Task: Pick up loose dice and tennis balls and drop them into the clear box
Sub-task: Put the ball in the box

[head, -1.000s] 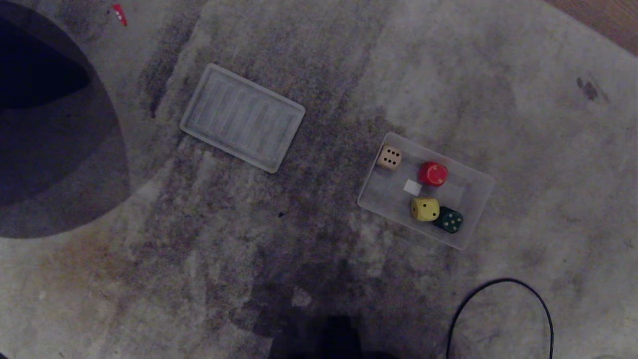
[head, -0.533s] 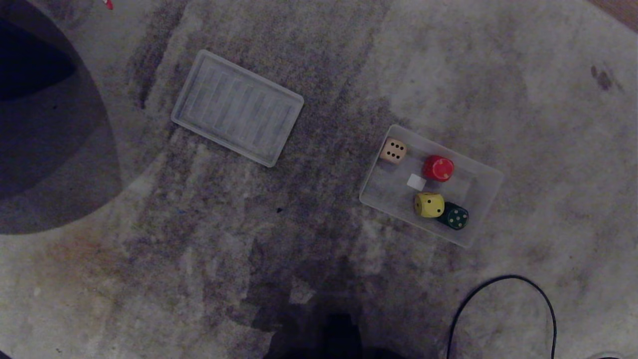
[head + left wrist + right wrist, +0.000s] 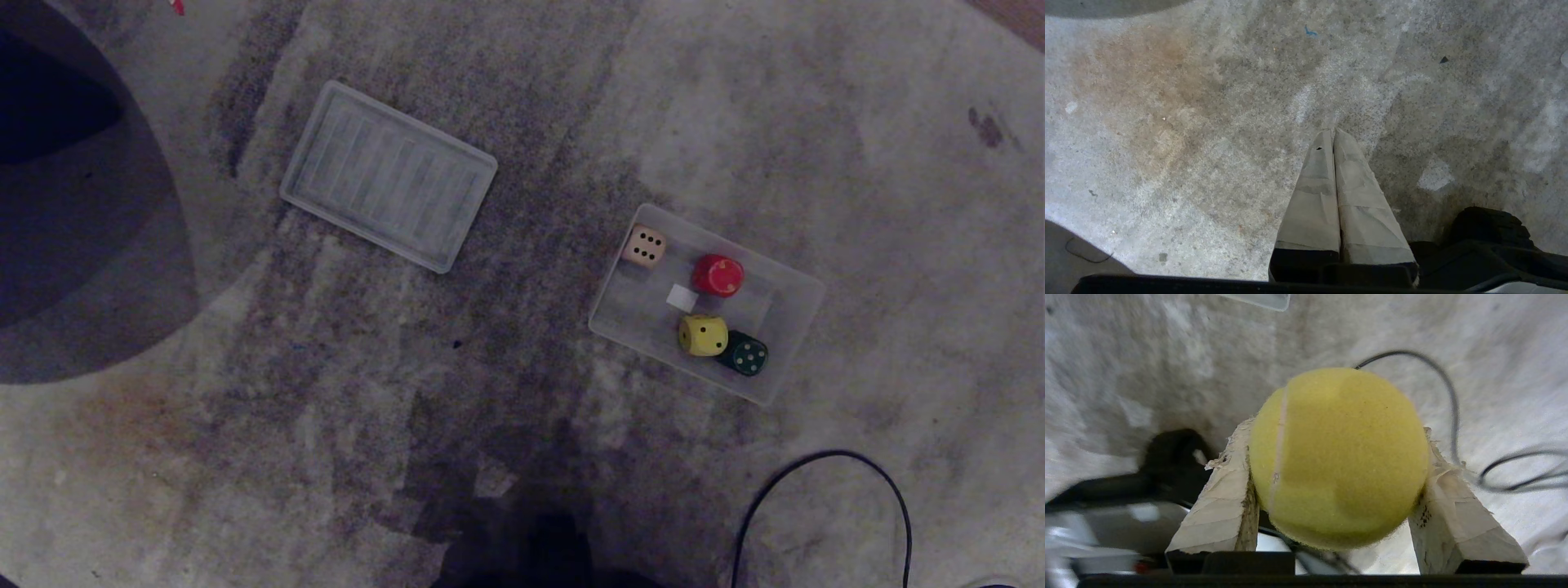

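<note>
The clear box (image 3: pixel 788 298) lies on the carpet right of centre in the head view. Inside it rest several dice: beige (image 3: pixel 644 246), red (image 3: pixel 718 274), yellow (image 3: pixel 703 336) and dark green (image 3: pixel 744 354). Neither arm shows in the head view. In the right wrist view, my right gripper (image 3: pixel 1335 433) is shut on a yellow-green tennis ball (image 3: pixel 1339 457), held off the carpet between both taped fingers. The left wrist view has my left gripper (image 3: pixel 1333 132) shut and holding nothing, hanging over bare carpet. No second tennis ball is in view.
A flat ribbed clear lid (image 3: pixel 389 175) lies on the carpet to the upper left. A black cable (image 3: pixel 820 482) loops at the lower right, also behind the ball as a black cable (image 3: pixel 1447 388). A dark rounded shape (image 3: pixel 65 204) fills the left edge. A clear plastic corner (image 3: pixel 1261 300) shows beyond the ball.
The whole head view shifted slightly during the first half second, so the camera moved; box, dice and lid kept their places on the carpet. Since then nothing has shifted.
</note>
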{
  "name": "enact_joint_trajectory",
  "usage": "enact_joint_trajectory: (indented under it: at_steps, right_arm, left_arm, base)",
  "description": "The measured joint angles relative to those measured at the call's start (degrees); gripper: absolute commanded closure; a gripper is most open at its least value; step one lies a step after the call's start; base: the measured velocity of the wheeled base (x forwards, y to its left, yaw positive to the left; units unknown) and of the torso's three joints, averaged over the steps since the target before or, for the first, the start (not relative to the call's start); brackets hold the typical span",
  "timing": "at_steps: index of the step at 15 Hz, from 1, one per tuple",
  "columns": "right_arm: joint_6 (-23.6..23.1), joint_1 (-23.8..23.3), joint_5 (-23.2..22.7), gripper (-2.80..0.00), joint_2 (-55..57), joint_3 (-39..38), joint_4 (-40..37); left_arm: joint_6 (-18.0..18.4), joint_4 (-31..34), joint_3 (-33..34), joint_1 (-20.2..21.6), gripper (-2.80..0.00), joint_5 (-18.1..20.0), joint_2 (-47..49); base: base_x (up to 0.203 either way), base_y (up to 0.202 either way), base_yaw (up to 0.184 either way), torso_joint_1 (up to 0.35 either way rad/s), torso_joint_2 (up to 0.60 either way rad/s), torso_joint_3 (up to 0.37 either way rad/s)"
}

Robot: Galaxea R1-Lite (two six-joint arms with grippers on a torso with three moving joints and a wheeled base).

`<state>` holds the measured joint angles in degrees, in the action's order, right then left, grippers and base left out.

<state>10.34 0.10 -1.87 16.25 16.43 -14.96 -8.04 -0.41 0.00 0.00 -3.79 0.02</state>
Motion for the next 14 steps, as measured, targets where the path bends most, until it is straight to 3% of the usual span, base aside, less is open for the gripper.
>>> enact_joint_trajectory:
  at_steps: [5, 10, 14]
  right_arm:
    - [6.49, 1.31, -1.18, 0.00, 29.49, 3.91, 19.66]
    - [17.72, 6.57, -1.48, 0.00, 58.08, 8.53, 45.29]
    - [22.93, 11.10, -1.51, 0.00, 74.66, 15.99, 57.09]
  left_arm:
    - [0.02, -0.01, 0.00, 0.00, 0.00, -0.04, 0.00]
    - [0.03, 0.01, 0.00, 0.00, 0.00, -0.04, 0.00]
    - [0.02, 0.00, 0.00, 0.00, 0.00, -0.04, 0.00]
  base:
    - [0.000, 0.000, 0.000, 0.000, 0.00, 0.000]
    - [0.000, 0.000, 0.000, 0.000, 0.00, 0.000]
    - [0.000, 0.000, 0.000, 0.000, 0.00, 0.000]
